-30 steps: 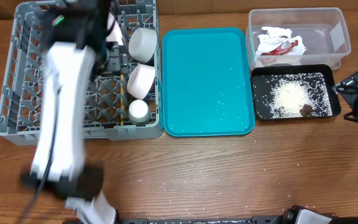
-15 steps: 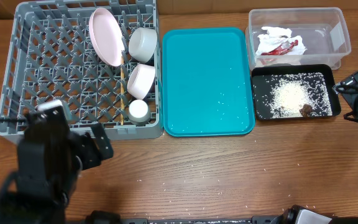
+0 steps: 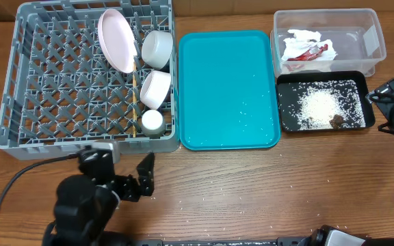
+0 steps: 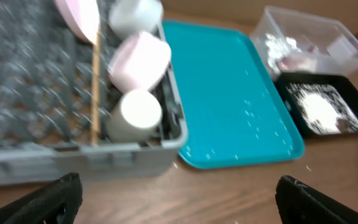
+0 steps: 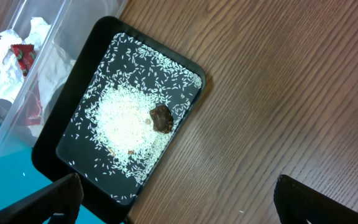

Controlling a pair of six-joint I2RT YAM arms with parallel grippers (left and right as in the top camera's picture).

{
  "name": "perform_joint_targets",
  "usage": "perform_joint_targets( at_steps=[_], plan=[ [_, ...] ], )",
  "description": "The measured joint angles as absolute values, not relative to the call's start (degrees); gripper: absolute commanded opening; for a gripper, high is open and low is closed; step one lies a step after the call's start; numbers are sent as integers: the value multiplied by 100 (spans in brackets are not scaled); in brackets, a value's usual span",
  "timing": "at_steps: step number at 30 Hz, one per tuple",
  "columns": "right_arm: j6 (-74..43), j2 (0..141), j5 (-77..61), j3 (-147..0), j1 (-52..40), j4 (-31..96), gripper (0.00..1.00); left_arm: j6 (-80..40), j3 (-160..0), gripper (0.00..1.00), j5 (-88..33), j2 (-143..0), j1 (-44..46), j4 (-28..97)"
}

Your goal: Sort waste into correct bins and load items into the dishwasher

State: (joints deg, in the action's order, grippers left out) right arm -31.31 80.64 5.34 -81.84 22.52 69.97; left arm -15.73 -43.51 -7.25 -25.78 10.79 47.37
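Observation:
The pink plate [image 3: 115, 39] stands on edge in the grey dishwasher rack [image 3: 46, 89], beside two white bowls [image 3: 158, 48], a cup [image 3: 152, 121] and the chopsticks [image 3: 134, 102]. The red wrapper [image 3: 308, 53] and tissue lie in the clear tub [image 3: 371, 31]. Rice [image 3: 318, 104] and a brown scrap [image 3: 336, 121] fill the black tray [image 3: 287, 102]. My left gripper [image 3: 125, 167] hangs open and empty over the table in front of the rack [image 4: 73, 155]. My right gripper [image 3: 382, 108] is open and empty just right of the black tray [image 5: 67, 155].
A flat teal tray [image 3: 228, 89] with a few rice grains lies between the rack and the bins. Stray grains dot the wooden table [image 3: 252, 191] in front of it.
My left arm has pulled back from over the rack to the near side of the table, leaving the pink plate standing in the rack. The right arm has not moved.

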Motion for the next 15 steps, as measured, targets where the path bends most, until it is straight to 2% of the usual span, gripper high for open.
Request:
perform_joint_targets(
  at_steps=[15],
  plan=[
    [-3129,8064,537,-8184,2252,6997,100,-2097,-4047,100,-1100,-2593,1079,5867]
  ],
)
